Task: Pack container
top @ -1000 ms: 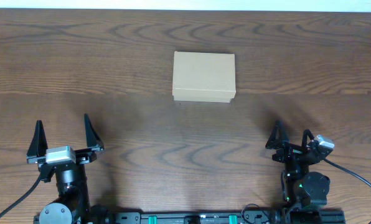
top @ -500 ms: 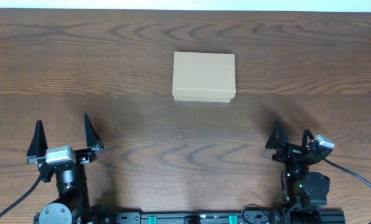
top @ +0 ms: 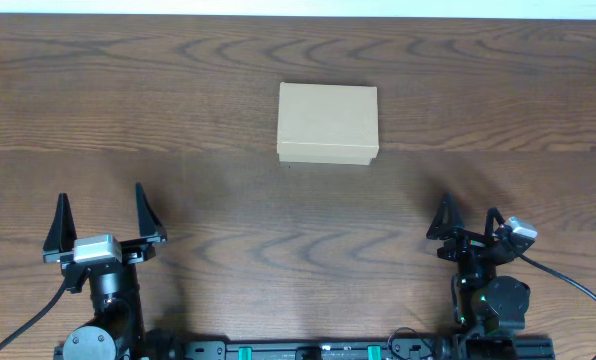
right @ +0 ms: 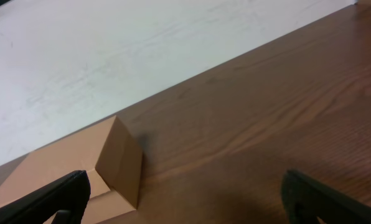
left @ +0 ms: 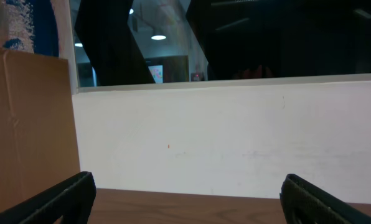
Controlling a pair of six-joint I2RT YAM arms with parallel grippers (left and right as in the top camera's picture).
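The container (top: 328, 123), a plain tan cardboard box with its lid down, rests on the wooden table slightly behind centre. It also shows at the lower left of the right wrist view as the container (right: 79, 168), corner toward me. My left gripper (top: 102, 222) stands open near the front left edge, far from the box, with nothing between its fingers. My right gripper (top: 467, 222) is open near the front right edge, also empty. The left wrist view shows that gripper's fingertips (left: 61, 199) and the far wall.
The brown wood-grain table (top: 178, 100) runs to a white wall (left: 235, 137) at the back. A large brown cardboard surface (left: 23, 124) stands at the left of the left wrist view. A black cable (top: 578, 290) trails from the right arm.
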